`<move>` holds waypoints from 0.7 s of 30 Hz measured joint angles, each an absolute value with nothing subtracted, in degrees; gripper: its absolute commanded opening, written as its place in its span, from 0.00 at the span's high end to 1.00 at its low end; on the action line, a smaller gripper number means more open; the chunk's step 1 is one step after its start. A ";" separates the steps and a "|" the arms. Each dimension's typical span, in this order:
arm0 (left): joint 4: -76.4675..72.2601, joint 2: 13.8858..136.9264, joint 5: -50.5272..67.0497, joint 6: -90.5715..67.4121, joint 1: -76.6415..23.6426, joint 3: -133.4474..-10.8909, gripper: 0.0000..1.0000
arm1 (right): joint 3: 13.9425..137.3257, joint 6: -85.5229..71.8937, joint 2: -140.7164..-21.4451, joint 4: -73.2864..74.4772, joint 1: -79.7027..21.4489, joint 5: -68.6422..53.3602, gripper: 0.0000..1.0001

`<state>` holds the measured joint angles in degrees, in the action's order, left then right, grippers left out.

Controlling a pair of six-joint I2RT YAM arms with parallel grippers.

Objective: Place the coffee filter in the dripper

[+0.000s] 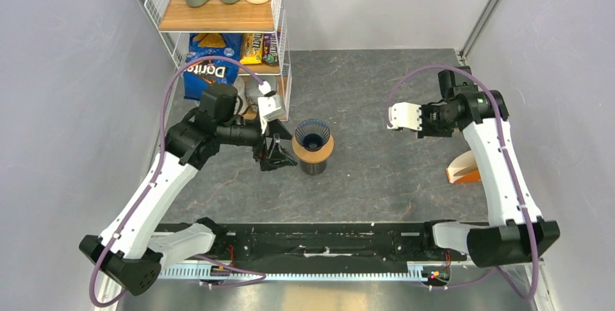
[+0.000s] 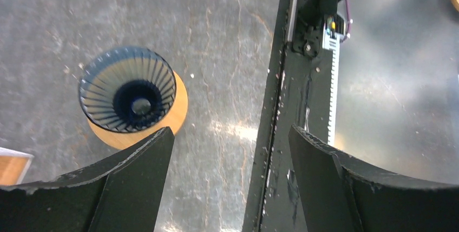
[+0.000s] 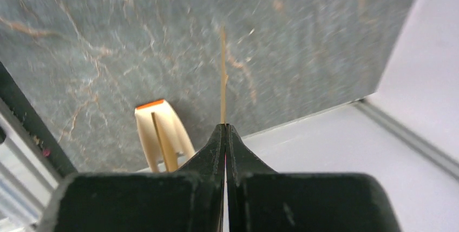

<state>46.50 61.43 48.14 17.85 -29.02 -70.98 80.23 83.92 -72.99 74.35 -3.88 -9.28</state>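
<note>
The grey marbled table [image 1: 377,180] is carrying everything. A wire shelf [image 1: 217,17] is standing at its eleven o'clock corner, with a blue chips bag [image 1: 210,68] sitting on a lower tier.

The left gripper [image 1: 275,153] is hovering just beside the dripper at its nine o'clock, jaws spread wide and gripping nothing. The right gripper [image 3: 224,126] is hanging well apart at the dripper's three o'clock, jaws pressed together.

An orange-and-white holder [image 1: 464,169] is resting at the table's three o'clock edge.

The dripper [image 1: 312,135] is sitting near the table's centre, mouth up, in a wooden ring [image 1: 313,153] on a dark cup [image 1: 313,166].

The coffee filter [image 3: 222,70] is being pinched in the right gripper. It is showing edge-on, sticking out toward twelve o'clock in the wrist view.
</note>
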 measured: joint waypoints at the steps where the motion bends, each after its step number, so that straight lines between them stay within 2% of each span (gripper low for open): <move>1: 44.58 60.69 48.29 16.82 -29.02 -70.98 0.14 | 81.54 83.59 -72.07 74.78 -4.84 -10.68 1.00; 6: 35.07 59.27 48.10 13.23 -29.02 -69.73 0.14 | 89.86 80.05 -70.48 79.24 -13.69 -17.04 1.00; 11: 27.49 59.09 46.48 12.58 -31.16 -67.20 0.14 | 97.84 72.53 -74.04 83.70 -21.17 -24.69 1.00; 21: 23.46 62.54 39.88 20.78 -44.29 -67.24 0.13 | 103.31 57.78 -80.31 85.62 -31.59 -34.79 1.00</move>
